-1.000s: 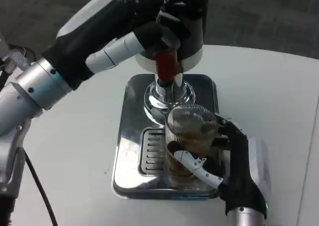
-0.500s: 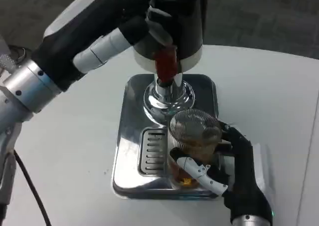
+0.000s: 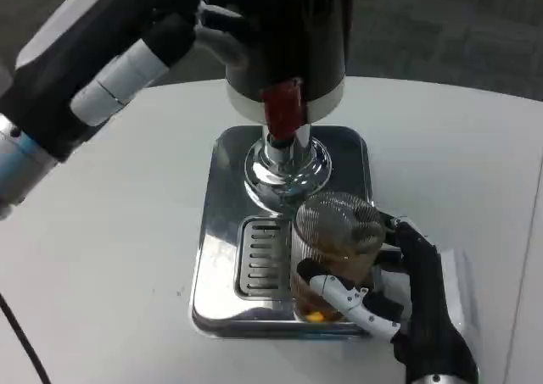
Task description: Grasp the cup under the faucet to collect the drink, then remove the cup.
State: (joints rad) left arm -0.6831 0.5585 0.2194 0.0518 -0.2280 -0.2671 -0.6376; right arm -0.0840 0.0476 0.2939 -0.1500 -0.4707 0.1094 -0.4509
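A clear ribbed cup [image 3: 337, 253] with brown drink in it is held up above the front right of the chrome drip tray [image 3: 222, 265]. My right hand [image 3: 407, 303] grips the cup from the right, thumb across its front. The dispenser's black body [image 3: 288, 36] rises behind, with a red faucet lever [image 3: 281, 108] and a chrome spout base [image 3: 286, 164] beneath it. My left hand [image 3: 191, 19] is up at the top left, beside the dispenser's body, fingers partly curled and holding nothing that I can see.
The drip tray's slotted grate [image 3: 259, 257] lies left of the cup. White table [image 3: 102, 257] spreads to both sides, with its far edge against dark carpet [image 3: 441, 28].
My left hand has drawn back up and to the left, off the red lever. My right hand has carried the cup toward the front right of the tray, away from the spout.
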